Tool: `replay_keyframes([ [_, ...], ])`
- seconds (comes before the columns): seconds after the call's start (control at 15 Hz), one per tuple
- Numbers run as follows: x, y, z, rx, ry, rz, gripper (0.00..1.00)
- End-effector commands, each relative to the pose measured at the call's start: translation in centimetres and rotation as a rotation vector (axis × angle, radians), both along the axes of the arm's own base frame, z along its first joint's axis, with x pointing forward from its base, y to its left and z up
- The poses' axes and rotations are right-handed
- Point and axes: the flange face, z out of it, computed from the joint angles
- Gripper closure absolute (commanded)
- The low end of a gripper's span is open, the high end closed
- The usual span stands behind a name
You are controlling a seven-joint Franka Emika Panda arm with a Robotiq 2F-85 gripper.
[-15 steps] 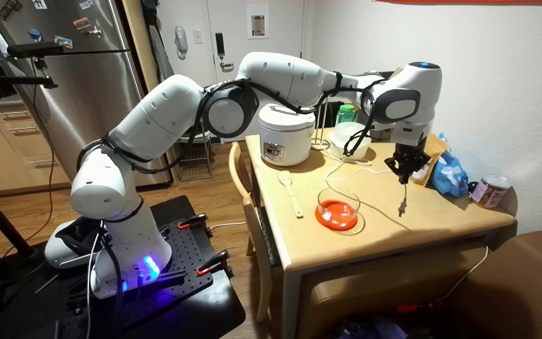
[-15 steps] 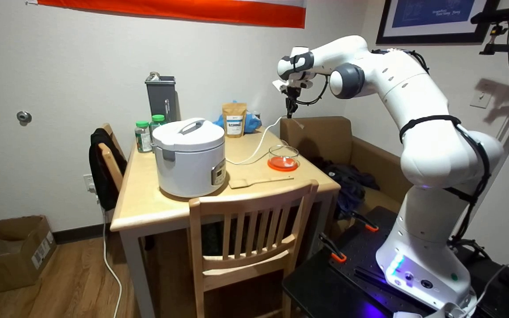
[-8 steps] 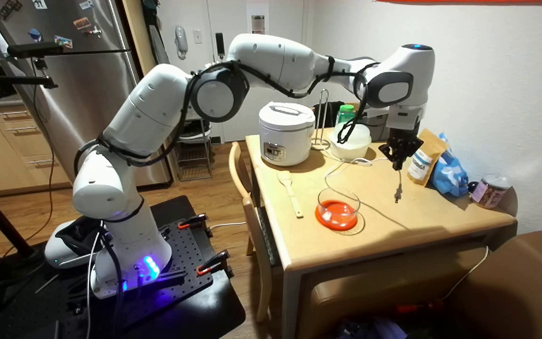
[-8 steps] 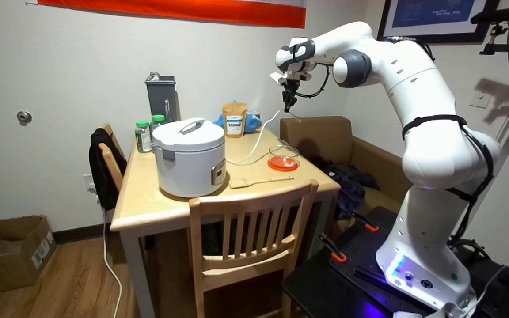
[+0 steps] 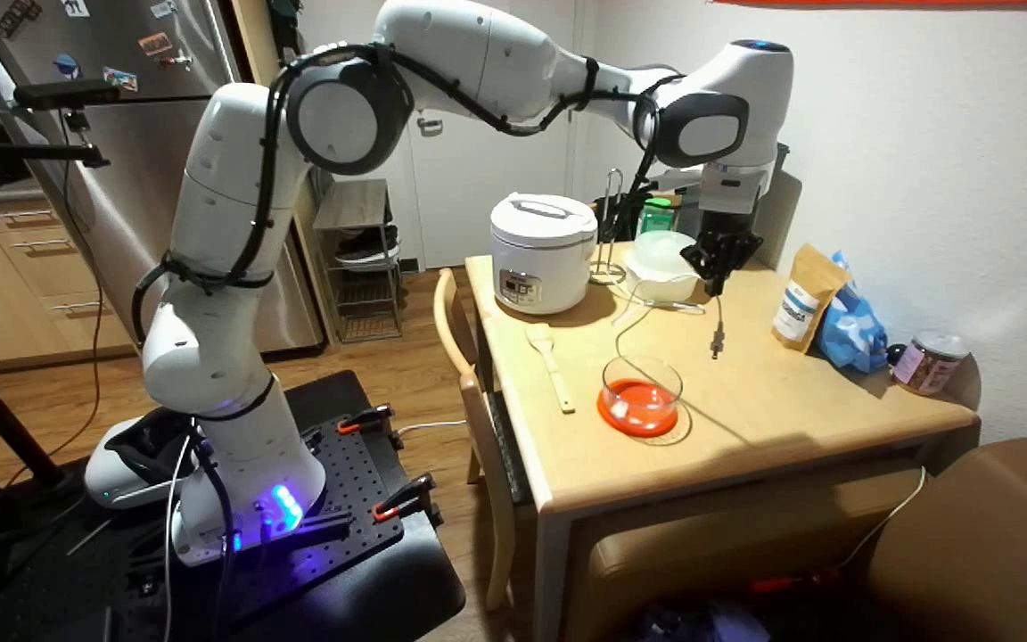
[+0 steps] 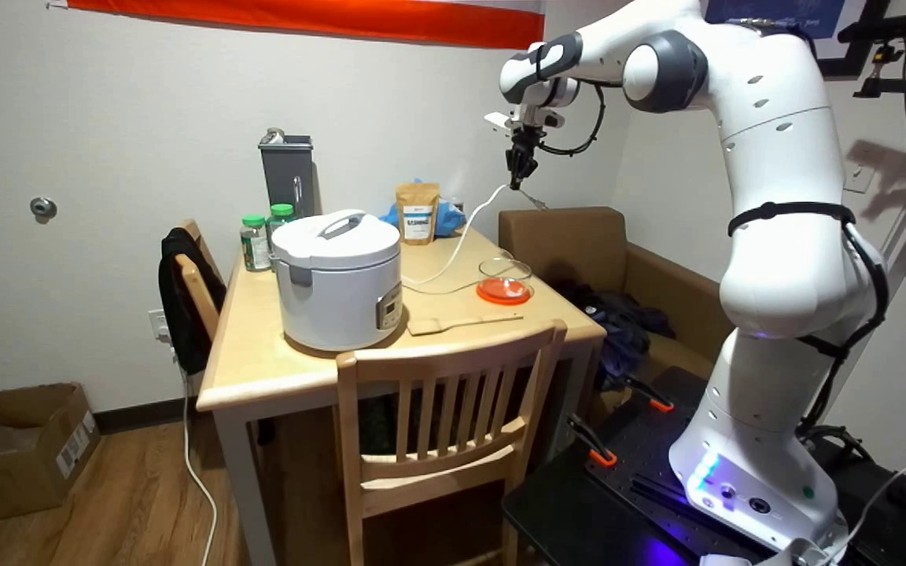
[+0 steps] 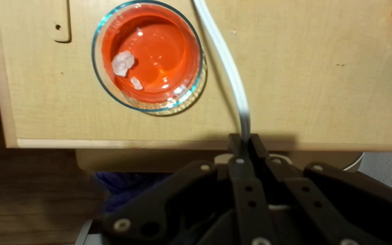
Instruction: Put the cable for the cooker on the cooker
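Note:
The white rice cooker (image 5: 540,263) stands upright on the wooden table with its lid down, and it shows in both exterior views. My gripper (image 5: 715,290) hangs above the table, apart from the cooker. Its jaws are shut on the pale cable (image 7: 232,68), which leaves the fingertips and curves away over the table in the wrist view. A short end with a dark plug (image 5: 717,343) dangles under the fingers. In an exterior view the cable (image 6: 466,228) runs from the raised gripper (image 6: 515,186) down to the tabletop and passes behind the cooker.
A glass dish with a red base (image 7: 155,54) lies under the cable's path. Near the cooker are a wooden spatula (image 5: 551,367), a wire stand (image 5: 607,232) and a white bowl (image 5: 659,272). A brown pouch (image 5: 803,303) stands by the wall. A chair (image 6: 453,393) faces the table.
My gripper has risen and, in an exterior view, shifted left toward the cooker's side. The cable and its dangling plug have come along, held the whole time. The cooker has stayed put.

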Motion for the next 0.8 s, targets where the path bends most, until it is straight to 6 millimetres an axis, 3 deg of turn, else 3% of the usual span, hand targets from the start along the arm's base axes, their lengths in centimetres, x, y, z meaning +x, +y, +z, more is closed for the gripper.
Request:
replay_keyframes([
  [0.0, -4.0, 2.2, 0.8, 0.028, -0.002, 0.058, 0.98],
  [0.07, -4.5, 2.3, 0.7, 0.056, -0.004, 0.067, 0.98],
  [0.13, -2.2, 1.4, 0.4, 0.030, 0.014, 0.039, 0.93],
  [0.33, -3.5, 1.9, 0.5, 0.046, 0.019, 0.045, 0.93],
  [0.53, -3.7, 1.9, 0.3, 0.049, 0.022, 0.044, 0.93],
  [0.6, -3.7, 1.9, 0.3, 0.049, 0.022, 0.044, 0.98],
  [0.73, -3.5, 3.2, 0.6, 0.033, 0.019, 0.077, 0.98],
])
